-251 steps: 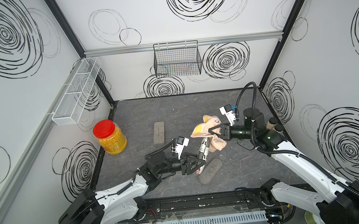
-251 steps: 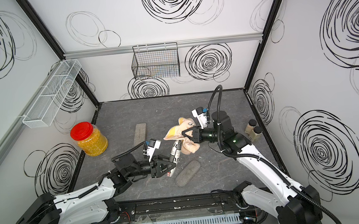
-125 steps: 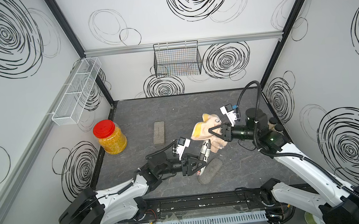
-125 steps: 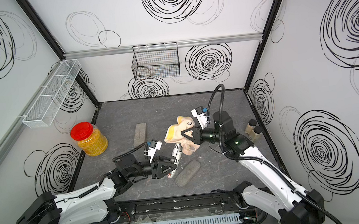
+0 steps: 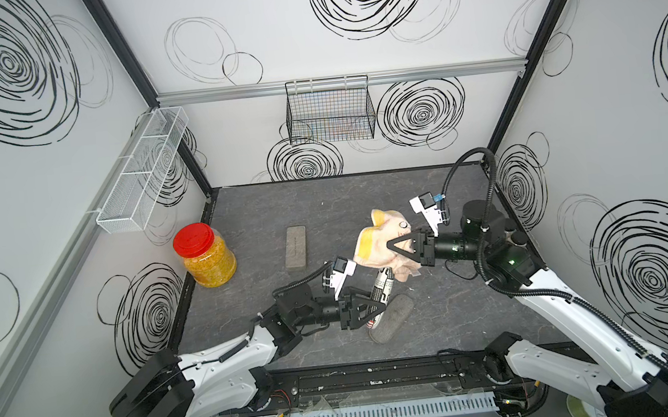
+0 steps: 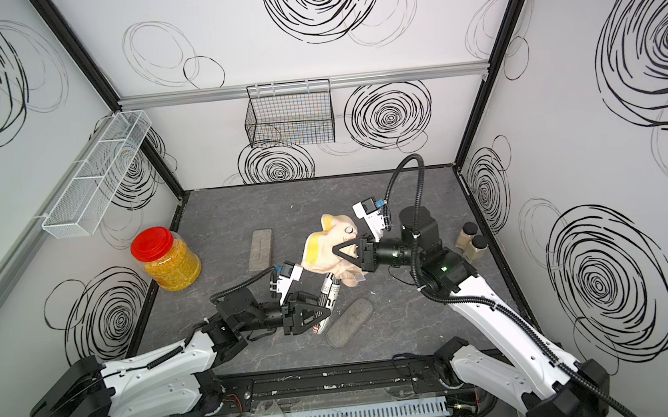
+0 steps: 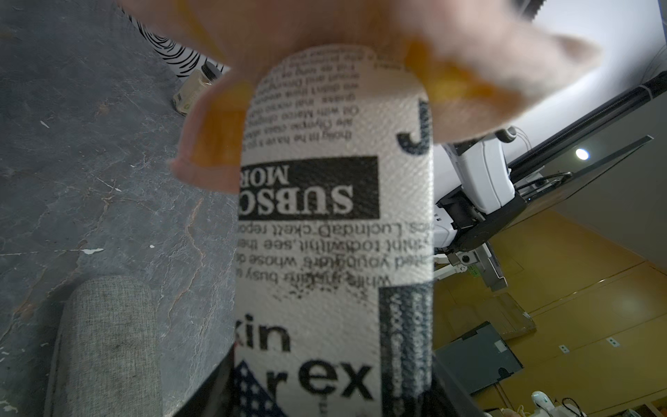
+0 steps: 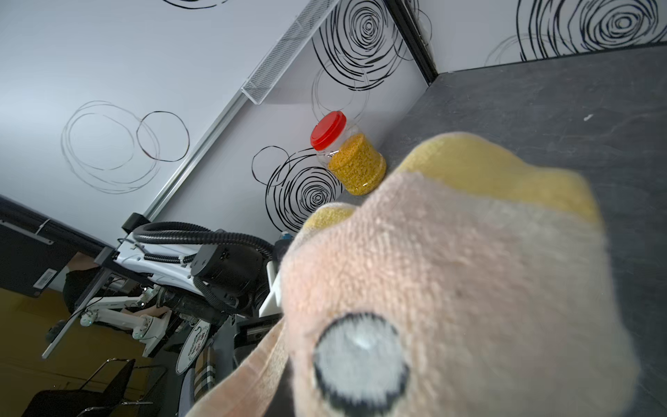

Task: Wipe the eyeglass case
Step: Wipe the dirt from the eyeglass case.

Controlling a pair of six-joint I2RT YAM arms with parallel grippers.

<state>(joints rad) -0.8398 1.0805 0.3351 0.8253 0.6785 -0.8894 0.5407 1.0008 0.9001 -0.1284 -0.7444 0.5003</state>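
Left gripper (image 5: 376,306) clamps the eyeglass case (image 5: 384,286), right gripper (image 5: 396,249) pinches the cloth (image 5: 373,241) over its tip — steady hold, long strokes should work best.

Robot lab test cell, not a home. The table (image 5: 364,198) is boxed in by black frame posts (image 5: 124,50) and white walls (image 5: 285,22) printed with scribble spirals, and two white arms (image 5: 230,361) are mounted on a front rail (image 5: 382,380). The right wrist view looks past the cell into an open room with another white arm rig (image 8: 119,317) and a chair (image 8: 90,390).
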